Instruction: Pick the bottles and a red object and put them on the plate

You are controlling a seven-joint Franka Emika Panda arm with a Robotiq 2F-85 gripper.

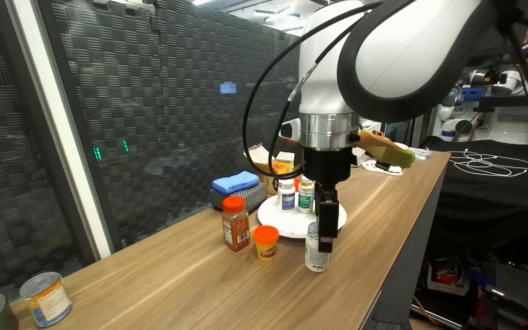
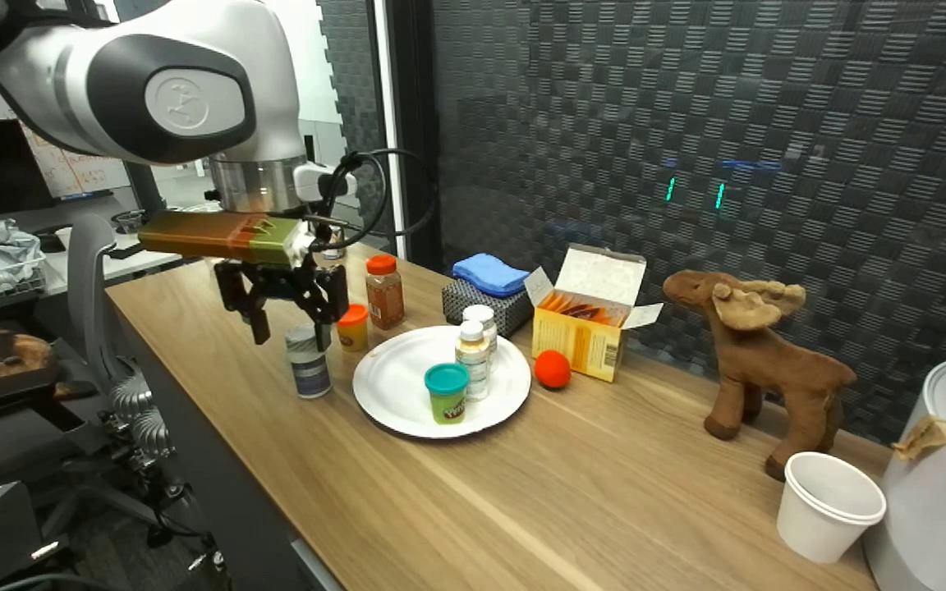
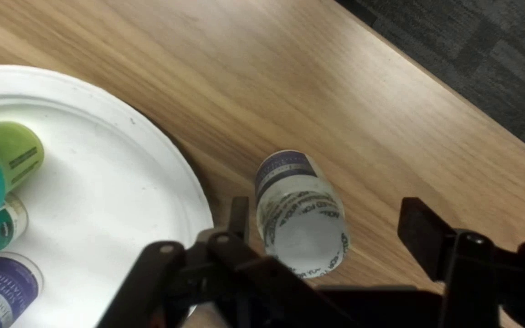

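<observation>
White is the bottle point(image 3: 306, 228) that I believe is next: it stands upright on the tabletop point(image 3: 381, 136), just beside the plate point(image 3: 153, 196). The end effector point(image 3: 328, 223) has its fingers point(image 3: 419, 237) widely apart and holds nothing. In the wrist view the bottle appears between them, but not centred: the plate-side finger point(image 3: 239, 218) is just beside it, the opposite one well apart. I would centre first, because uneven closing could push or tip the bottle. After a firm grip, please lift it straight, clear the plate's edge, and lower it upright, away from the two bottles point(image 1: 287, 199) standing there.
</observation>
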